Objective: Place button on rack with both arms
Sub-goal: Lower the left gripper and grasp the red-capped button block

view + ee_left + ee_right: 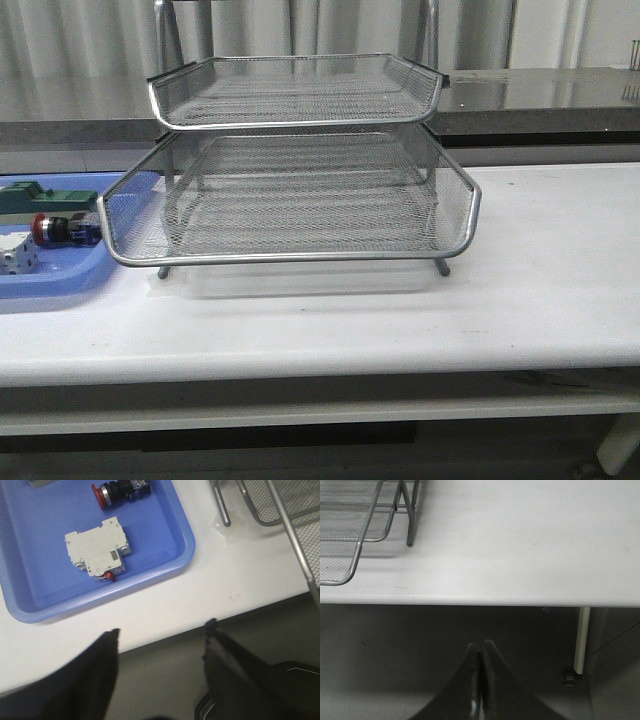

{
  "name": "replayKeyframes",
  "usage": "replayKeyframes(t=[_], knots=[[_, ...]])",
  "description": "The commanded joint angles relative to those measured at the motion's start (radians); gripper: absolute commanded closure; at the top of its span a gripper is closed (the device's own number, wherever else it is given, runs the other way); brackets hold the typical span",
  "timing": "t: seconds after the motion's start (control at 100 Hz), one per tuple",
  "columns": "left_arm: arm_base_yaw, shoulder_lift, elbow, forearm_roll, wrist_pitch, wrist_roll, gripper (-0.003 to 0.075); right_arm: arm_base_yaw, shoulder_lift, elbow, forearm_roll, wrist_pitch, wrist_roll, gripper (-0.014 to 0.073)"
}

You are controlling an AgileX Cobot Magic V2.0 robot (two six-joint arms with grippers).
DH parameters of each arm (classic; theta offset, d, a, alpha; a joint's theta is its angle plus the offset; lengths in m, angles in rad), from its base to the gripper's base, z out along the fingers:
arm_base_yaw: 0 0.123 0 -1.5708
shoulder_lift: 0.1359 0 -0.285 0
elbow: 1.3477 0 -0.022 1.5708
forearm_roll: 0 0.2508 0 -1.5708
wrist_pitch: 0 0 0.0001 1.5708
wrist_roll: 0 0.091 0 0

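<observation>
The button with its red cap lies on its side in the blue tray at the table's left, just left of the rack. It also shows in the left wrist view. My left gripper is open and empty, held back over the table's front edge, short of the tray. My right gripper is shut and empty, above and in front of the table edge, right of the rack's corner. Neither arm shows in the front view.
A white block lies in the blue tray near the button; it also shows in the front view. A green block sits at the tray's back. The rack's leg stands on the white table.
</observation>
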Motion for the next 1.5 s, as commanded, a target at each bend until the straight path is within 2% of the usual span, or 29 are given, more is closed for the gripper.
replayKeyframes(t=[0.0,0.24,0.47,0.58,0.64,0.73,0.93,1.32,1.49], knots=[[0.004,-0.02,-0.035,-0.012,-0.037,-0.001,0.0152,-0.006,0.006,-0.033,-0.019,-0.058,0.003,0.0664],[0.004,-0.018,-0.035,-0.061,-0.09,0.005,0.0167,-0.006,0.006,-0.033,-0.019,-0.058,0.003,0.0664],[0.004,0.063,-0.074,-0.059,-0.178,0.268,0.0167,-0.006,0.006,-0.033,-0.019,-0.058,0.003,0.0664],[0.004,0.146,-0.135,-0.058,-0.178,0.365,0.0167,-0.006,0.006,-0.033,-0.019,-0.058,0.003,0.0664],[0.004,0.199,-0.174,-0.058,-0.182,0.466,0.0167,-0.006,0.006,-0.033,-0.019,-0.058,0.003,0.0664],[0.004,0.278,-0.228,-0.053,-0.231,0.538,0.0167,-0.006,0.006,-0.033,-0.019,-0.058,0.003,0.0664],[0.004,0.447,-0.383,-0.023,-0.216,0.552,0.0167,-0.006,0.006,-0.033,-0.019,-0.058,0.003,0.0664],[0.004,0.743,-0.687,-0.009,-0.065,0.605,0.0167,-0.006,0.006,-0.033,-0.019,-0.058,0.003,0.0664],[0.004,0.82,-0.773,-0.009,-0.029,0.623,0.0167,-0.006,0.006,-0.033,-0.019,-0.058,0.003,0.0664]])
